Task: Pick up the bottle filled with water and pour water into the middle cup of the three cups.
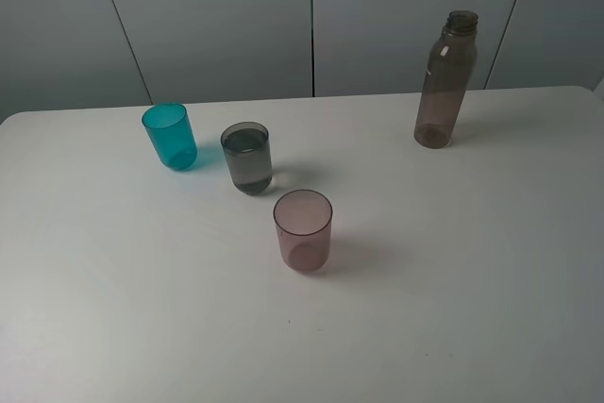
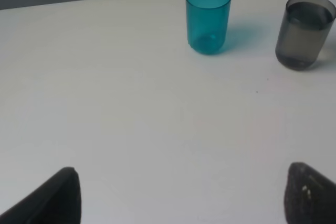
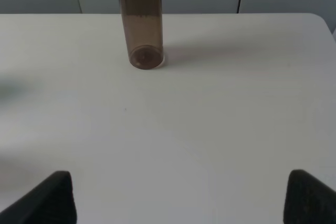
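Note:
The smoky brown bottle (image 1: 445, 80) stands upright with no cap at the back right of the white table (image 1: 453, 280); its lower body also shows in the right wrist view (image 3: 142, 22). The three cups stand in a diagonal row: teal-blue (image 1: 170, 136), smoky grey middle cup (image 1: 247, 158) holding water, pinkish-mauve (image 1: 303, 229). The left wrist view shows the teal cup (image 2: 208, 17) and the grey cup (image 2: 304, 31). Neither gripper shows in the exterior high view. My left gripper (image 2: 181, 195) is open, well short of the cups. My right gripper (image 3: 178, 198) is open, well short of the bottle.
Grey wall panels (image 1: 311, 16) rise behind the table's far edge. The table's right edge (image 3: 325, 24) lies well to the right of the bottle.

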Controlling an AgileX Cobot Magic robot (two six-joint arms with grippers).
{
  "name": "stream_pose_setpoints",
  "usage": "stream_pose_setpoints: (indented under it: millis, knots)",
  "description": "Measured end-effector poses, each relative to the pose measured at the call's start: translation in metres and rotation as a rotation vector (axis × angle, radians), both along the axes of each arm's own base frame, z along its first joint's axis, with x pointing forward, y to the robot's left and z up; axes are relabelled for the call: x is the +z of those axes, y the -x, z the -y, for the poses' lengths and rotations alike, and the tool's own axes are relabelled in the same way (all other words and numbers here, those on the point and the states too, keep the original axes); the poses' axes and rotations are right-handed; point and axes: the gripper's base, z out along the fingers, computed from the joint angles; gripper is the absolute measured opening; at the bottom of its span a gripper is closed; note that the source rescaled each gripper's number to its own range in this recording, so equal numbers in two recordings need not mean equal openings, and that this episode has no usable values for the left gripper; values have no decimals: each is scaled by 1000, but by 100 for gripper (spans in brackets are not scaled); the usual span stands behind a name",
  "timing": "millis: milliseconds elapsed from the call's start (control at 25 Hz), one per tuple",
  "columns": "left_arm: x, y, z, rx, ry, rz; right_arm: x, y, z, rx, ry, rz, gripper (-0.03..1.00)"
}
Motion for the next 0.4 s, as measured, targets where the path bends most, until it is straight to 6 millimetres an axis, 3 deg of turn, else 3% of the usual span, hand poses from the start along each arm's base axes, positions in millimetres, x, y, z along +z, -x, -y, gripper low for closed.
stream_pose_setpoints:
  millis: [400]
  knots:
    - [0, 0, 0, 1, 2, 0, 0, 0, 0, 2, 3, 0, 54]
